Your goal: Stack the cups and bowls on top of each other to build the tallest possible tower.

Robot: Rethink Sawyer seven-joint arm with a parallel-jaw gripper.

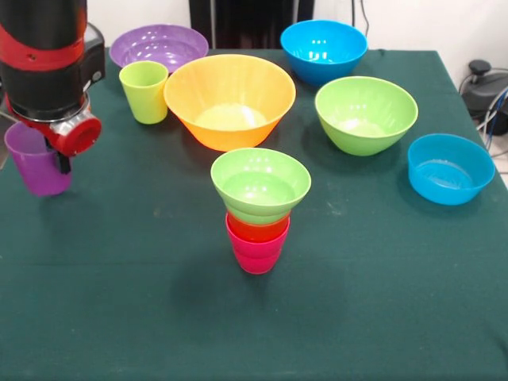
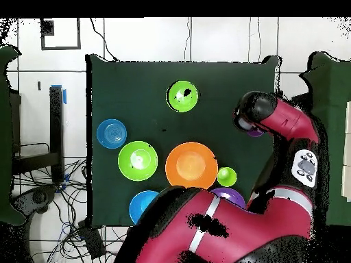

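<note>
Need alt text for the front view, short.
A tower of a red-pink cup, an orange cup and a small lime green bowl stands mid-table on a dark green cloth. At left the red and black arm is at a purple cup; five bowls and a lime green cup sit behind.

— Any markings legible from your station?

— None. I checked the cups (image 1: pixel 144 91), the bowls (image 1: pixel 230 99) and the arm (image 1: pixel 49 59) in both views; I can read no text, label, brand or number on any of them.

— The arm's panel?

— I see a white panel (image 2: pixel 305 168) with dark marks on the arm in the overhead view; too small to read.
</note>
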